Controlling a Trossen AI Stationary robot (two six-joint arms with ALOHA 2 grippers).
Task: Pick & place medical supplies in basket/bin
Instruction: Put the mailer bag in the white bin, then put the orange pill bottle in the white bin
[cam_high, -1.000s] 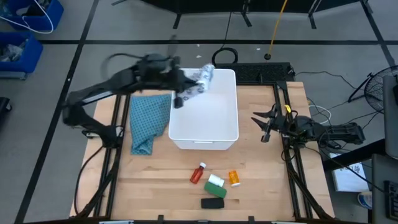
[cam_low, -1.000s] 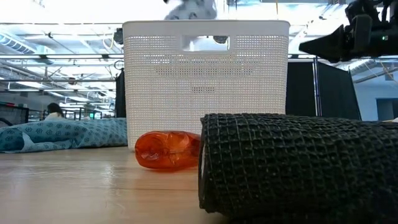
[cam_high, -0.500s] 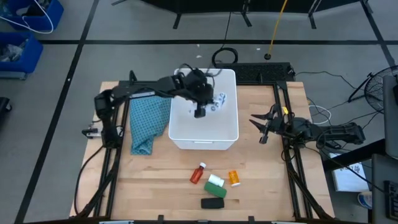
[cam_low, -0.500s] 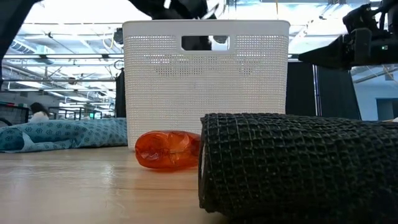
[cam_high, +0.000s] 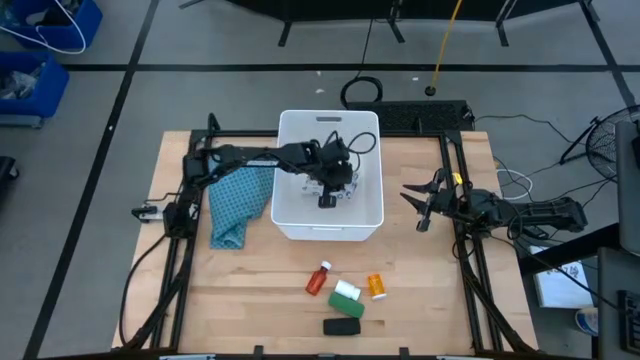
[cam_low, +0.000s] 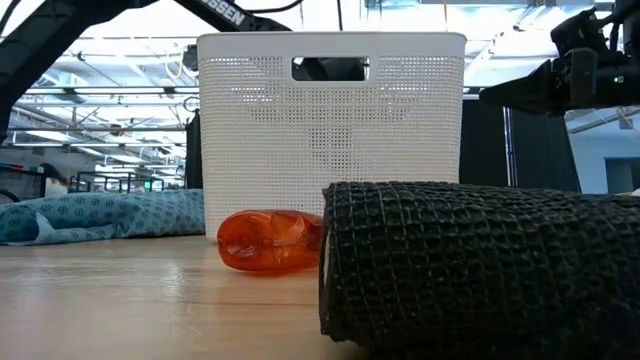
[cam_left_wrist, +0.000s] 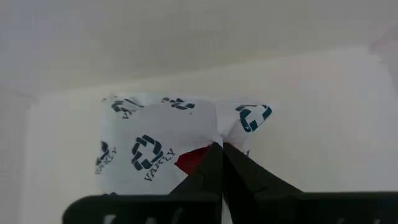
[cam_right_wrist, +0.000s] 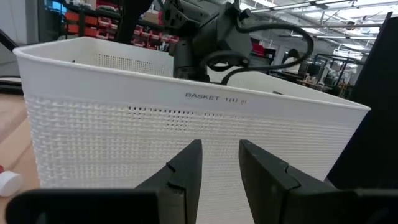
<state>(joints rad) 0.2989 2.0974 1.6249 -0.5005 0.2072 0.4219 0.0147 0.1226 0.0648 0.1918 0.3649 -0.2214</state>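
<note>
The left tool (cam_high: 327, 201) has dropped inside the basket (cam_high: 366, 217), still clenched on the white packet (cam_left_wrist: 155, 149) at its tip; release remains. The right tool (cam_high: 424, 207) waits beside, empty, fingers apart.

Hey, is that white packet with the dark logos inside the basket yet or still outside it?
Inside. The high view shows the packet within the basket walls, and the left gripper is shut on it down in there.

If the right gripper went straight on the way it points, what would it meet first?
Most likely the basket's outer wall: the right gripper, open, faces it squarely with nothing visible between, though the gap's depth is unclear.
</note>
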